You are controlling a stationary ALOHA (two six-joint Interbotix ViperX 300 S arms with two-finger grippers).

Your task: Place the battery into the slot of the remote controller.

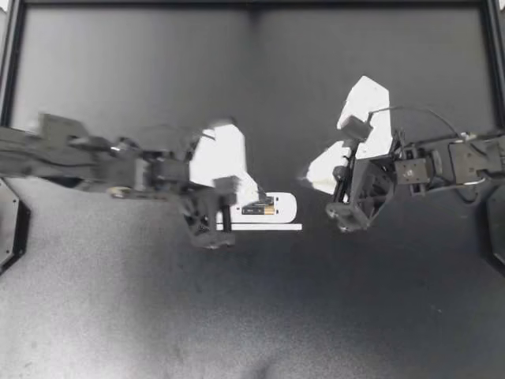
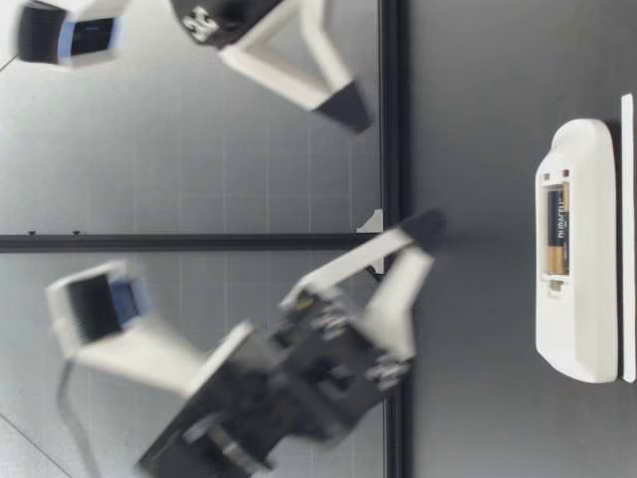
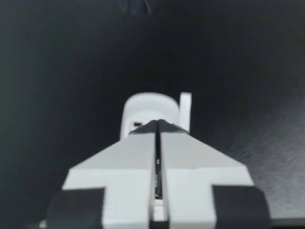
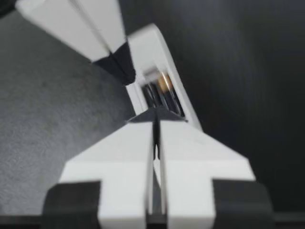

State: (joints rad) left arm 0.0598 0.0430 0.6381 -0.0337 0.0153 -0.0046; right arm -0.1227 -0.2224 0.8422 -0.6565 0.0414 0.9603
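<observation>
The white remote [image 1: 278,208] lies face down at mid-table with its slot open, and the battery [image 1: 259,209] rests inside the slot. My left gripper [image 1: 254,193] is shut and empty, its tips above the remote's slot. To the right of the remote, my right gripper [image 1: 306,178] is also shut and empty. In the low view the battery [image 2: 557,234] sits in the remote [image 2: 582,329], with my left gripper [image 2: 426,227] and my right gripper [image 2: 350,108] both raised above the table. The right wrist view shows the battery [image 4: 164,88] just ahead of my right gripper [image 4: 155,112].
A thin white cover strip [image 1: 260,227] lies on the table along the remote's near side, also visible as the strip [image 3: 186,107] beside the remote [image 3: 147,107] in the left wrist view. A black frame rail [image 1: 252,4] borders the dark table.
</observation>
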